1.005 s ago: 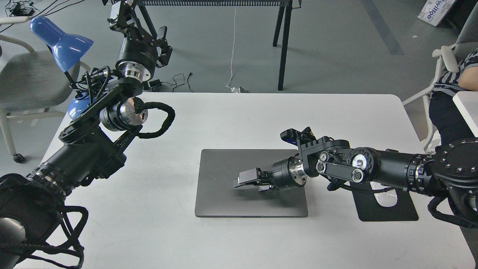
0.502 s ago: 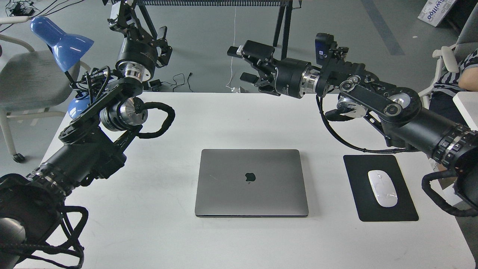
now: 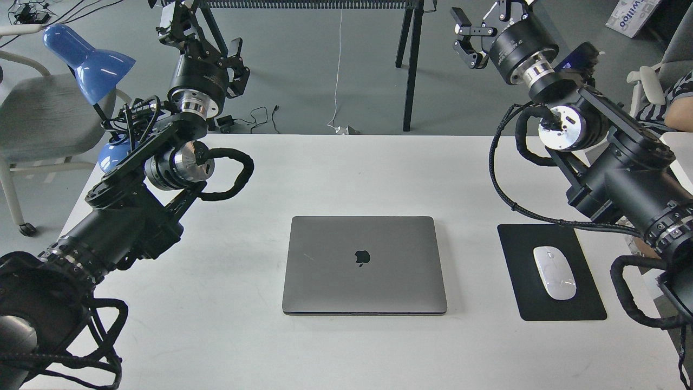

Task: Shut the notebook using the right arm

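The notebook (image 3: 364, 264) is a slim space-grey laptop lying shut and flat in the middle of the white table (image 3: 325, 173), with its dark apple logo facing up. My right arm (image 3: 612, 168) is raised over the table's far right corner. Its gripper (image 3: 483, 24) points up and away at the top edge of the view, high above and to the right of the notebook, with its fingers apart and nothing between them. My left gripper (image 3: 203, 33) is held up at the far left, fingers apart and empty.
A black mouse pad (image 3: 587, 303) with a white mouse (image 3: 554, 272) lies to the right of the notebook. A blue desk lamp (image 3: 89, 59) stands at the far left corner. A seated person (image 3: 658, 141) is at the right edge. Black table legs (image 3: 411, 65) stand behind.
My right gripper lifted off the shut notebook lid, rose up and swung back to the far right. The notebook stayed shut. The left arm has not moved.
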Action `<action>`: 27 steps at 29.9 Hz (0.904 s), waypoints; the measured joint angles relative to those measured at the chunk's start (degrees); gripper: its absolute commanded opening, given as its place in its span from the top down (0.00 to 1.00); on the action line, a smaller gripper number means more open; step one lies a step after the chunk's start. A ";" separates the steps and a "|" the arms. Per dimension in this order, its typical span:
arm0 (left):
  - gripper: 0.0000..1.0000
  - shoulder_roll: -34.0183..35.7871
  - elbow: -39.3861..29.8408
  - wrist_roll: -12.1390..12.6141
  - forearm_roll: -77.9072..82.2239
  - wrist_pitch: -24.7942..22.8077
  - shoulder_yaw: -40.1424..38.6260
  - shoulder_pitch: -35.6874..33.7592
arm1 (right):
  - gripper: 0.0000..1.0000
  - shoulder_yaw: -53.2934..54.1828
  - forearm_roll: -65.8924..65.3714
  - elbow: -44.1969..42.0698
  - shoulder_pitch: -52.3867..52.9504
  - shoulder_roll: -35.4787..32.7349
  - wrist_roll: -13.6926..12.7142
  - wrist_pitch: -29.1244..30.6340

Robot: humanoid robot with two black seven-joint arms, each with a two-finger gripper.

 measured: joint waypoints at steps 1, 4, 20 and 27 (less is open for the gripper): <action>0.00 0.00 0.00 0.00 0.00 0.00 0.00 0.00 | 0.00 0.87 1.90 -0.18 -0.82 0.00 0.01 0.29; 0.00 -0.05 0.00 0.00 0.00 0.00 0.00 -0.04 | 0.00 2.59 4.90 -0.26 -3.16 0.00 0.01 1.30; 0.00 -0.01 0.00 0.00 -0.02 0.00 0.00 -0.08 | 0.00 2.06 5.29 0.17 -7.12 -1.02 0.44 6.88; 0.00 -0.03 0.00 0.00 -0.02 0.00 0.00 -0.07 | 0.00 1.95 5.27 0.26 -7.26 -1.03 0.46 6.86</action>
